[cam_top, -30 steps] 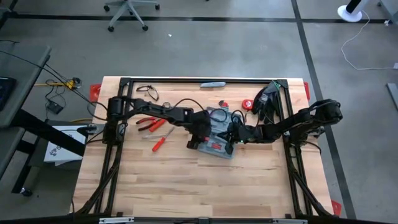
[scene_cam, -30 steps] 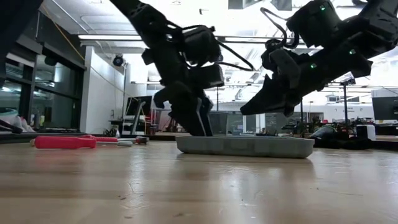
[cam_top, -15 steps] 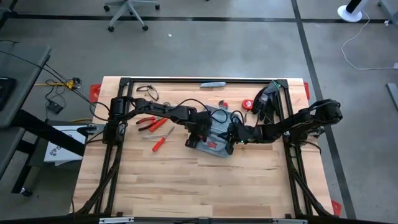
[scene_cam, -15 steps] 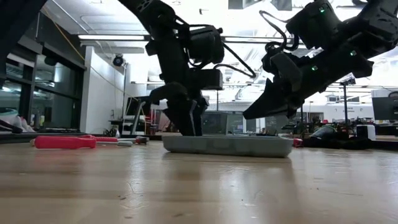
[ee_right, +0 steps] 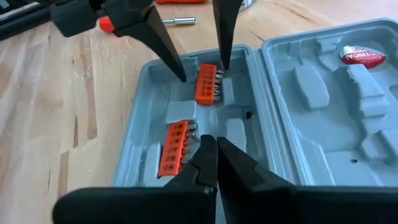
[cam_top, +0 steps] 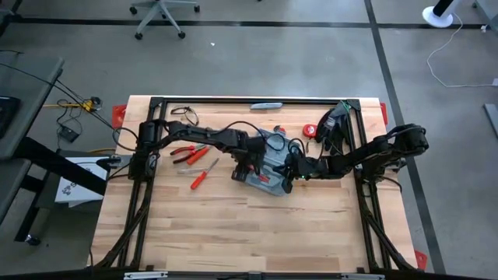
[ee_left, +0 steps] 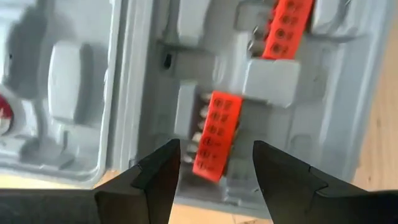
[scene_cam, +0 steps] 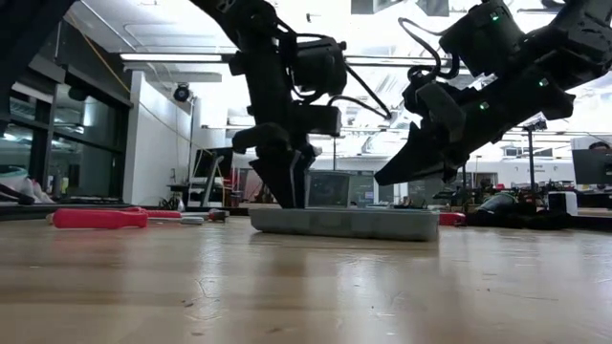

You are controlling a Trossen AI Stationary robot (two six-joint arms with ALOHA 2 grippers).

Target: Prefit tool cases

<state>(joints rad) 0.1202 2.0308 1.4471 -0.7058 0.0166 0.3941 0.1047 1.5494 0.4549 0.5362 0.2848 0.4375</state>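
Ribbed moulded grey tool case (ee_right: 261, 118); open

Red pliers (cam_top: 184, 152), red screwdriver (cam_top: 199, 178) on table (cam_top: 218, 233).

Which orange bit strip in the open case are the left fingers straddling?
The orange bit strip farther from the shut right gripper; the left gripper's open fingers bracket it.
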